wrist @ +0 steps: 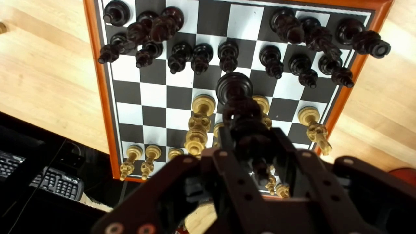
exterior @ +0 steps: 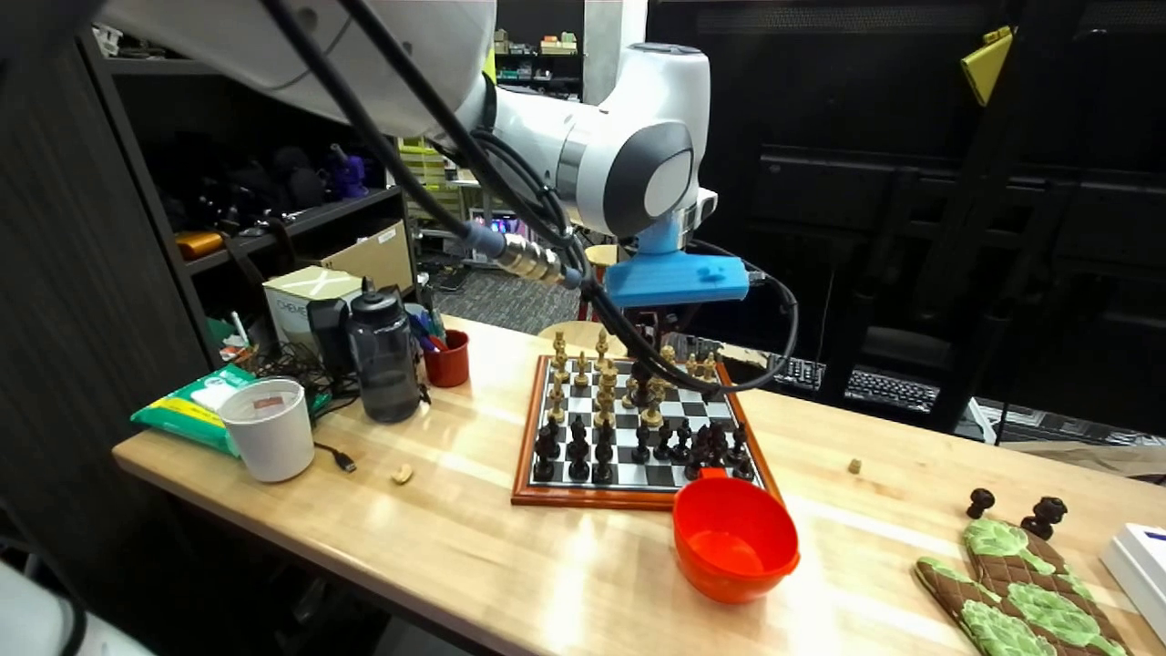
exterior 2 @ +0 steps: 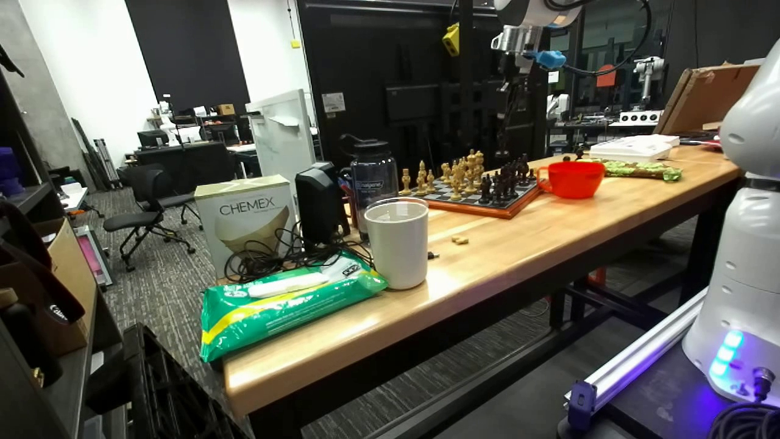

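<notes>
One dark, round-footed piece point(wrist: 241, 110) above the checkered, wood-rimmed board point(wrist: 245, 21).
The gripper point(wrist: 252, 138) pinches its carved body, jaws slightly apart.

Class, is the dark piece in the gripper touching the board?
Apart. In an exterior view, the dark piece hangs with its base raised above the board.
</notes>
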`<action>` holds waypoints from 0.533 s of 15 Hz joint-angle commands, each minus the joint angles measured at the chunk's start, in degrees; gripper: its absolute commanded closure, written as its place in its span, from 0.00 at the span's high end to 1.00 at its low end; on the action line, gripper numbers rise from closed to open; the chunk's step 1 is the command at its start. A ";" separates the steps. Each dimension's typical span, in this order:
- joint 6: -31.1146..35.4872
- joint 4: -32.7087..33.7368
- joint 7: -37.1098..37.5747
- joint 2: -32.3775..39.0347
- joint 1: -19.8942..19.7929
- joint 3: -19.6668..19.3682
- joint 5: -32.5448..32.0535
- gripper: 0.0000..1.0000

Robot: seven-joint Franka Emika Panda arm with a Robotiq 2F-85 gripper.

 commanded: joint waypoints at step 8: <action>-4.93 7.75 -0.48 6.52 -0.54 1.10 0.46 0.08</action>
